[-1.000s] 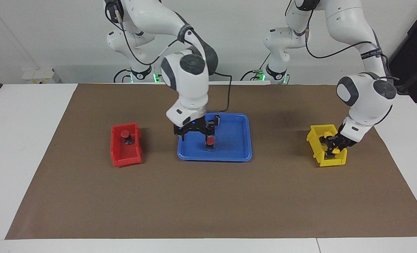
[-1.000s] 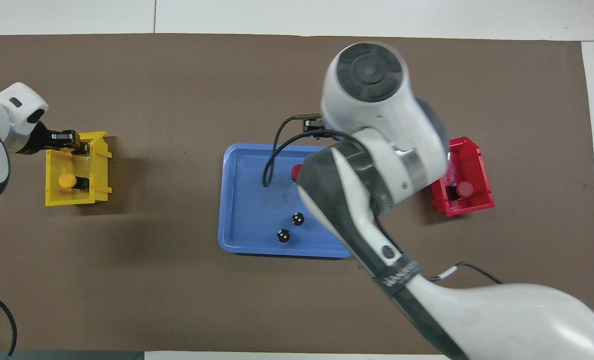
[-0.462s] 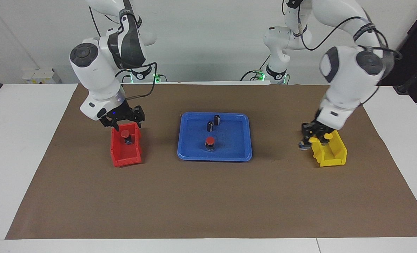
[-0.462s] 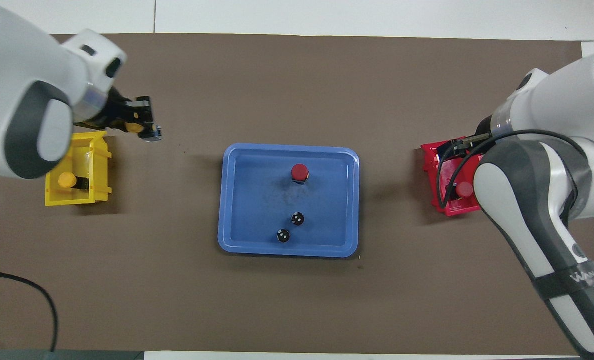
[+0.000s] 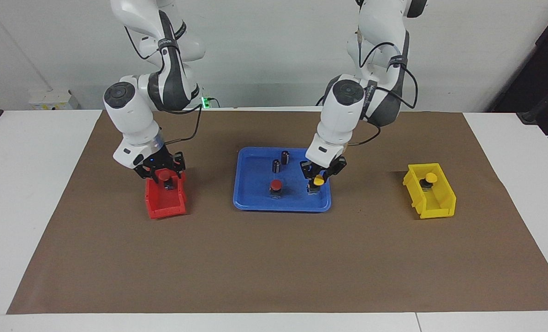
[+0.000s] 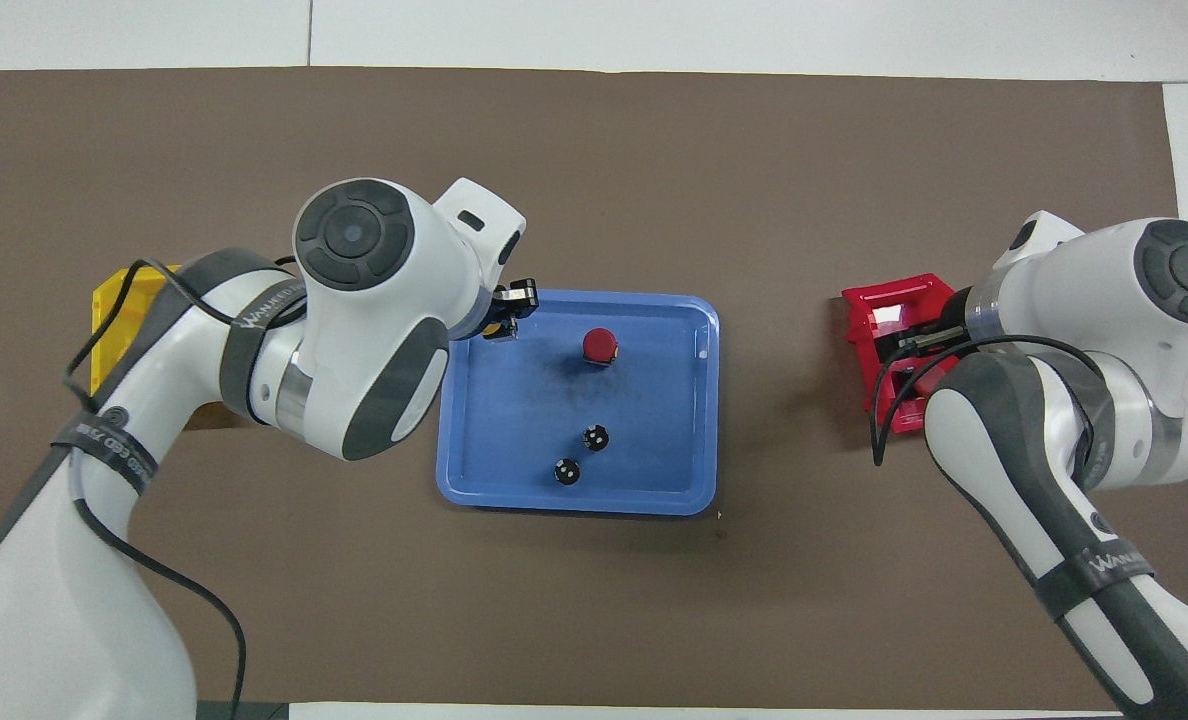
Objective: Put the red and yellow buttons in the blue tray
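The blue tray (image 5: 254, 196) (image 6: 514, 410) holds a red button (image 5: 276, 185) (image 6: 600, 345). My left gripper (image 5: 319, 178) (image 6: 502, 322) is shut on a yellow button (image 5: 318, 182) and holds it above the tray, at the tray's end toward the left arm. My right gripper (image 5: 162, 171) is above the red bin (image 5: 164, 208) (image 6: 879, 308), its fingers open over a second red button (image 5: 163, 175). A second yellow button (image 5: 430, 178) stands in the yellow bin (image 5: 433, 208) (image 6: 114, 300). In the overhead view the arms hide both bins' buttons.
Two dark capless cylinders (image 5: 276, 165) (image 5: 285, 157) stand in the tray nearer to the robots than the red button; they also show in the overhead view (image 6: 595, 437) (image 6: 566, 471). A brown mat (image 5: 274, 258) covers the table.
My left gripper carried the yellow button from inside the yellow bin to the blue tray. My right gripper moved from above the blue tray across and down toward the red button in the red bin.
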Controlling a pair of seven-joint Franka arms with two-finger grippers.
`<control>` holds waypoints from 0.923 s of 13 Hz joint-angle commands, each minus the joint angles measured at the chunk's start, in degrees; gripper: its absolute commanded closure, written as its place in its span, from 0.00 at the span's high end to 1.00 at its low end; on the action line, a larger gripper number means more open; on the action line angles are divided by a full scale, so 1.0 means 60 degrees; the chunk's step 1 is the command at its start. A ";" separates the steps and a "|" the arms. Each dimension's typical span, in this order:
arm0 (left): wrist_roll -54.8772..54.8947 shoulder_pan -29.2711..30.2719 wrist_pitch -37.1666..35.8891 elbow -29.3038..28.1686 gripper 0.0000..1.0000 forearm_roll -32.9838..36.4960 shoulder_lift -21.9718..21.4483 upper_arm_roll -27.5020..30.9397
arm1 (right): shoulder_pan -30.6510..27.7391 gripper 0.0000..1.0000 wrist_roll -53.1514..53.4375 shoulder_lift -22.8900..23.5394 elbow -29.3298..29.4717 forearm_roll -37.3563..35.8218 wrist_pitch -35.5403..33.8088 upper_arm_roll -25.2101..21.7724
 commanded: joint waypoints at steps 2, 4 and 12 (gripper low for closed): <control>-0.0352 -0.0457 0.0635 -0.0110 0.02 -0.0180 0.0547 0.0221 | -0.0457 0.71 -0.0841 -0.0327 -0.0855 0.0149 0.0756 0.0106; -0.0352 -0.0661 0.0591 -0.0329 0.17 -0.0194 0.0533 0.0221 | -0.0458 0.69 -0.0843 -0.0430 -0.1221 0.0149 0.1078 0.0106; 0.1327 0.1511 -0.2249 0.0812 0.95 -0.0063 -0.0622 0.0426 | -0.0487 0.45 -0.1004 -0.0635 -0.1750 0.0149 0.1242 0.0106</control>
